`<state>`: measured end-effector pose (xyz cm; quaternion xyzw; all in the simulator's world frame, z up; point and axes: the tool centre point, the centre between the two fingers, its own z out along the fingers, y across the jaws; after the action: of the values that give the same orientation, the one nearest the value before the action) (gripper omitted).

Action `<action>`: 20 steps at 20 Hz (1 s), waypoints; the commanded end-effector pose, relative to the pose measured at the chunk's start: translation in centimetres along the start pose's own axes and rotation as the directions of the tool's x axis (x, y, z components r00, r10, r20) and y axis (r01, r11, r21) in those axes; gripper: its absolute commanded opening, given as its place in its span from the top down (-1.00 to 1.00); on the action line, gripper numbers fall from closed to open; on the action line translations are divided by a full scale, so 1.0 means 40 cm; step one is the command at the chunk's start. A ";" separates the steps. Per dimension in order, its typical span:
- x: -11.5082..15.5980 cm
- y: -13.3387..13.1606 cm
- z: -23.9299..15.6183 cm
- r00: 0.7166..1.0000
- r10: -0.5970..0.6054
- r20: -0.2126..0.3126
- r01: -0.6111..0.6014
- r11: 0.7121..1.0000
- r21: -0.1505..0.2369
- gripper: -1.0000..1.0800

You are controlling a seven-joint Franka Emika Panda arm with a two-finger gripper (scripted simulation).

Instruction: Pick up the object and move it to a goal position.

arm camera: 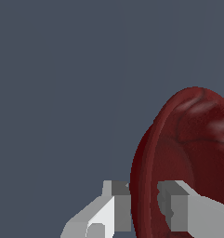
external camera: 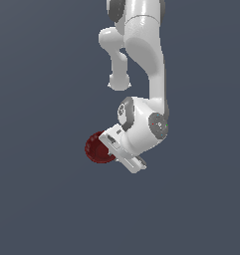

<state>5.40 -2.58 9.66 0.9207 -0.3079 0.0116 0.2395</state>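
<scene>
Flat slate-grey background fills both views, with no surface visible. Just left of centre in the exterior view sits the dark red dish (external camera: 96,148), open side up, its rim at the gripper (external camera: 113,151). It looks rigid, light and probably smooth, so a rim pinch suits it. In the wrist view the fingers (arm camera: 118,204) straddle its thin scalloped wall, apparently clamped on it.

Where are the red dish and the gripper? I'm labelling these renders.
red dish (arm camera: 192,139): wrist view, on its textured inside.
red dish (external camera: 95,148): exterior view, on the part showing beside the hand.
gripper (arm camera: 145,204): wrist view, midway between the two fingertips straddling the dish rim.
</scene>
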 end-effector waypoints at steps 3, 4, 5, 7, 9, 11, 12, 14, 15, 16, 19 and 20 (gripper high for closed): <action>-0.009 0.083 -0.038 1.000 0.001 -0.001 -0.001 1.000 0.003 1.00; -0.012 0.103 -0.046 1.000 0.001 -0.001 -0.001 1.000 0.003 1.00; -0.015 0.124 -0.055 1.000 0.001 0.000 -0.001 1.000 0.003 1.00; -0.020 0.166 -0.073 1.000 0.001 0.000 -0.001 1.000 0.003 1.00; -0.025 0.209 -0.091 1.000 0.000 0.000 0.000 1.000 0.003 1.00; -0.030 0.253 -0.110 1.000 0.000 0.000 0.000 1.000 0.003 1.00; -0.033 0.275 -0.119 1.000 0.000 0.000 0.000 1.000 0.003 1.00; -0.038 0.319 -0.138 1.000 0.000 0.000 0.000 1.000 0.003 1.00; -0.040 0.341 -0.148 1.000 0.000 0.000 0.000 1.000 0.003 1.00; -0.042 0.363 -0.158 1.000 0.000 0.000 0.000 1.000 0.003 1.00; -0.048 0.424 -0.185 1.000 0.000 0.000 0.000 1.000 0.003 1.00; -0.050 0.443 -0.193 1.000 0.000 0.000 0.000 1.000 0.003 1.00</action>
<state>-4.67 -9.80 22.81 0.9209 -0.3081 0.0116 0.2385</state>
